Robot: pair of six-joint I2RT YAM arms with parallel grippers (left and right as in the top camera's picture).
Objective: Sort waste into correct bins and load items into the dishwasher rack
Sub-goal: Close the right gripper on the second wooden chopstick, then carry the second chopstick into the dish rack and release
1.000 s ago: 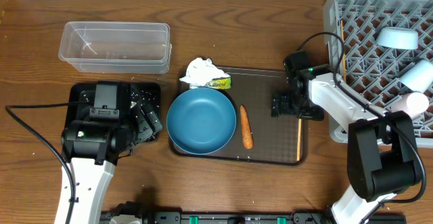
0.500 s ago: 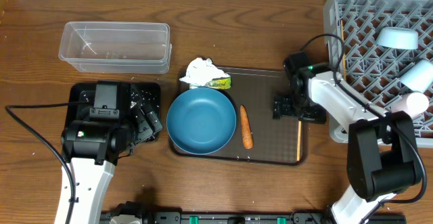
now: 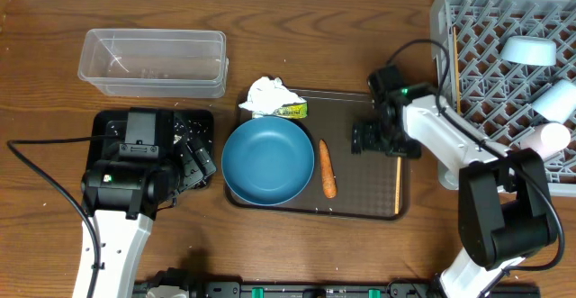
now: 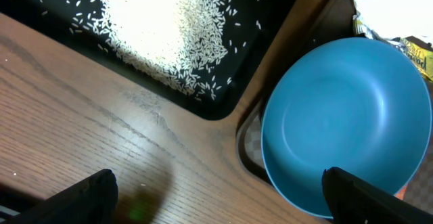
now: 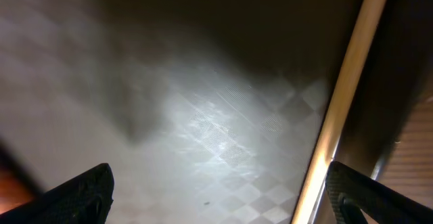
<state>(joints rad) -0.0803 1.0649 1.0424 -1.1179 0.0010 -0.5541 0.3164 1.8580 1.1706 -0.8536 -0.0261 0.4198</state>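
Observation:
The teal-blue bowl (image 3: 267,161) sits on the brown serving tray (image 3: 355,194), with the carrot (image 3: 327,168) to its right. The tissue (image 3: 267,94) and wrapper (image 3: 292,111) lie at the tray's back left. One chopstick (image 3: 398,185) lies along the tray's right edge and shows in the right wrist view (image 5: 345,95). Another chopstick (image 3: 455,64) lies in the grey rack (image 3: 486,28), which holds the light-blue bowl (image 3: 528,50) and white cup (image 3: 555,100). Rice (image 4: 162,28) lies in the black tray (image 3: 108,127). My right gripper (image 3: 373,140) is open and empty, low over the brown tray. My left gripper (image 4: 216,197) is open and empty beside the bowl (image 4: 345,122).
The clear tub (image 3: 153,61) stands at the back left, with nothing in it. A pale pink cup (image 3: 544,139) lies in the rack's front right. My left arm covers most of the black tray in the overhead view.
My right gripper has moved a little to the left over the brown tray, away from the chopstick. The left arm has not moved.

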